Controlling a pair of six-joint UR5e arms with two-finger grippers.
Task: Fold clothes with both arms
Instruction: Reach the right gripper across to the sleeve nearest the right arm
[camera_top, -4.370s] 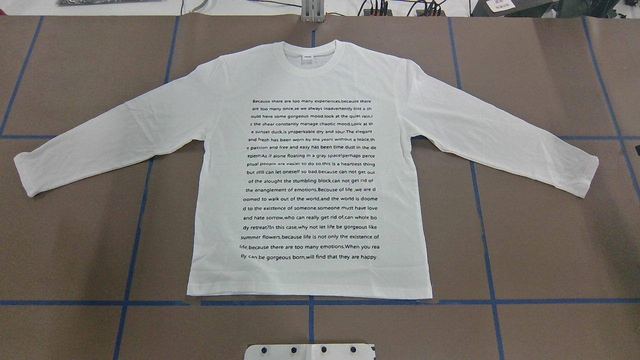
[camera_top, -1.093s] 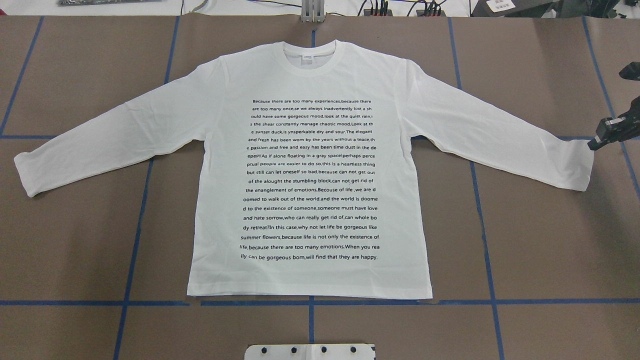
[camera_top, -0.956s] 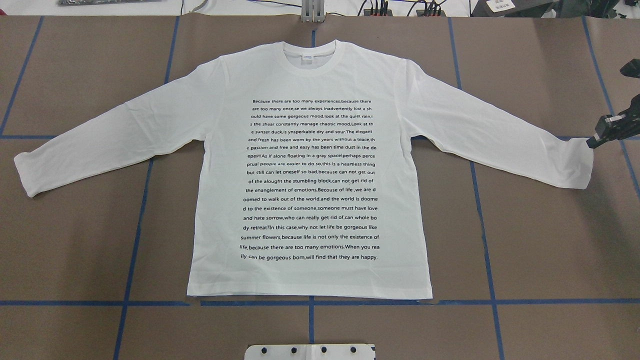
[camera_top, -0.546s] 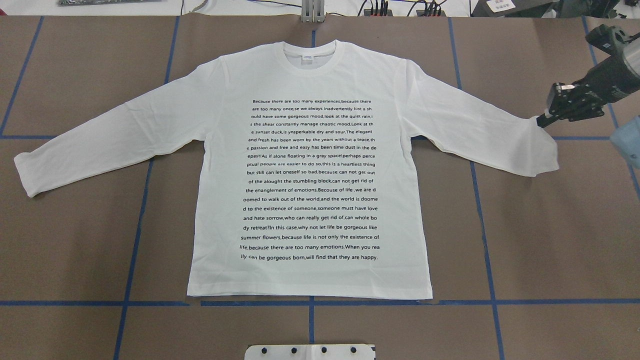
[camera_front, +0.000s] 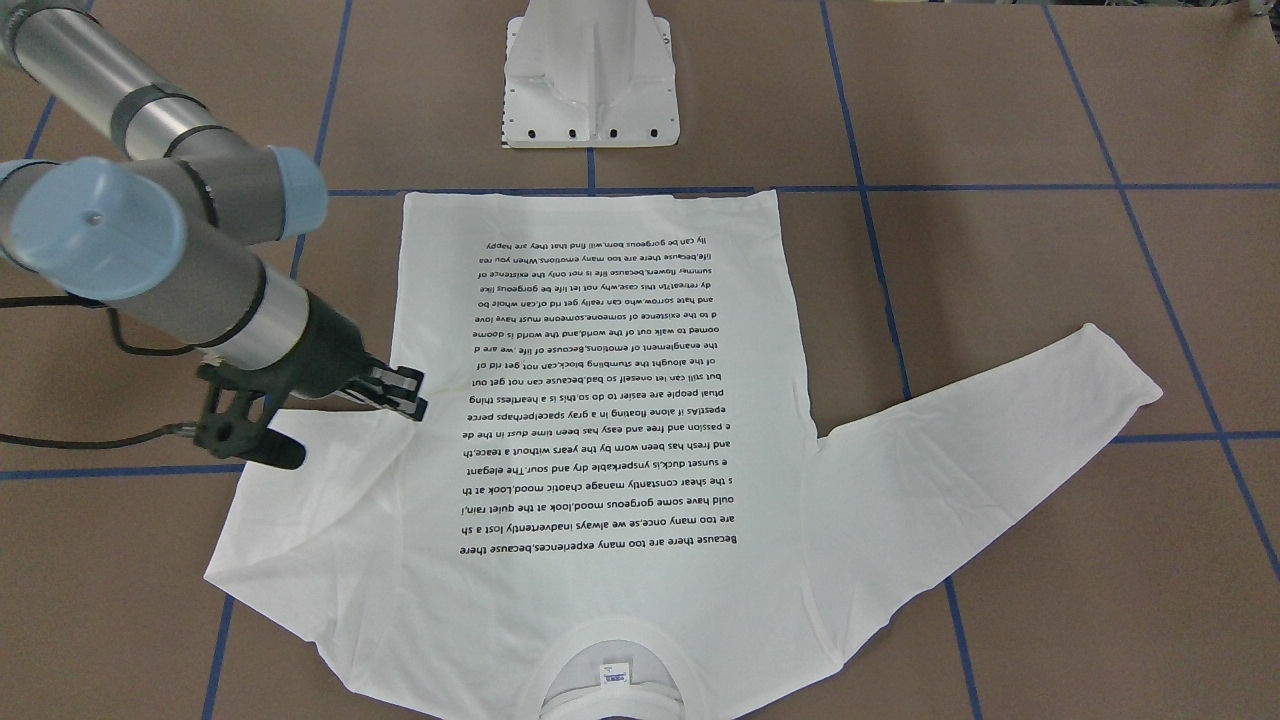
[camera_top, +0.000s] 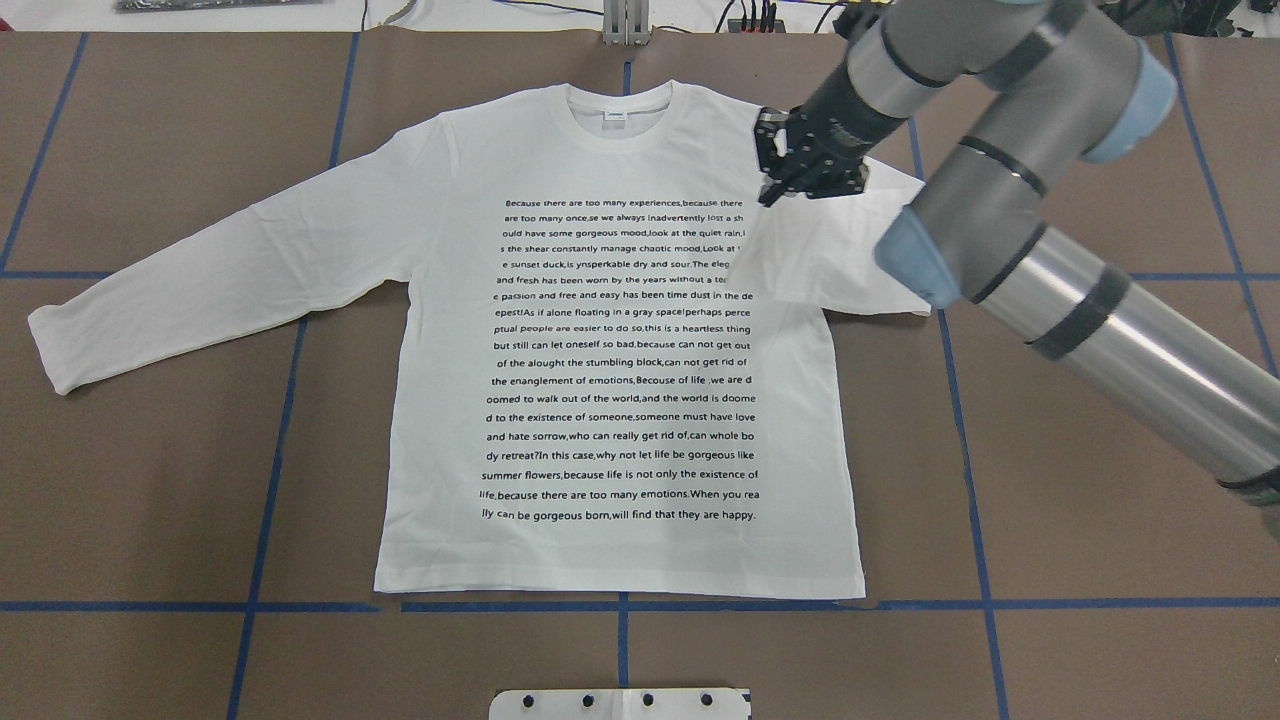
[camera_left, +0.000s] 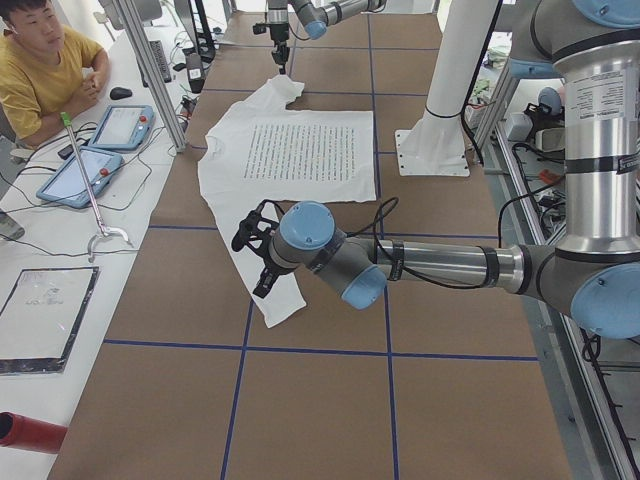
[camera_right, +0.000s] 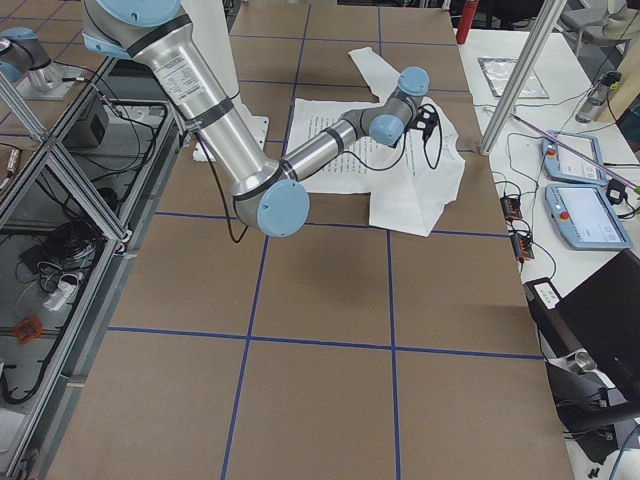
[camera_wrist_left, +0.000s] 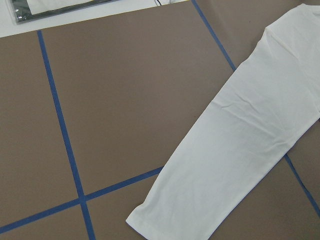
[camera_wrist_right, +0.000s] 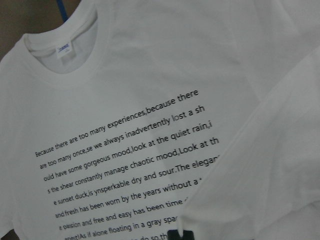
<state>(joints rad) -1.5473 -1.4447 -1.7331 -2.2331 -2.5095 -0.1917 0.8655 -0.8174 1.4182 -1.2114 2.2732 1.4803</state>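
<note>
The white long-sleeved shirt (camera_top: 620, 400) lies flat with its printed side up and its collar at the far edge. My right gripper (camera_top: 772, 195) is shut on the right sleeve's cuff and holds it over the right chest. The doubled-back sleeve (camera_top: 820, 260) covers the ends of a few text lines. In the front-facing view this gripper (camera_front: 408, 400) pinches the cloth beside the text. The left sleeve (camera_top: 200, 290) lies stretched out flat. My left gripper (camera_left: 262, 280) hovers over that sleeve's cuff end; it is open. The left wrist view shows the sleeve (camera_wrist_left: 240, 160) on the table.
The white pedestal (camera_top: 620, 703) stands at the near table edge behind the hem. Blue tape lines cross the brown table top (camera_top: 1100, 500). A person (camera_left: 40, 70) sits at a side table with two tablets (camera_left: 100, 150), beyond an aluminium post (camera_left: 150, 70).
My right gripper has carried the right cuff from the table's right side up and left over the chest. The sleeve, flat before, is now folded back on itself.
</note>
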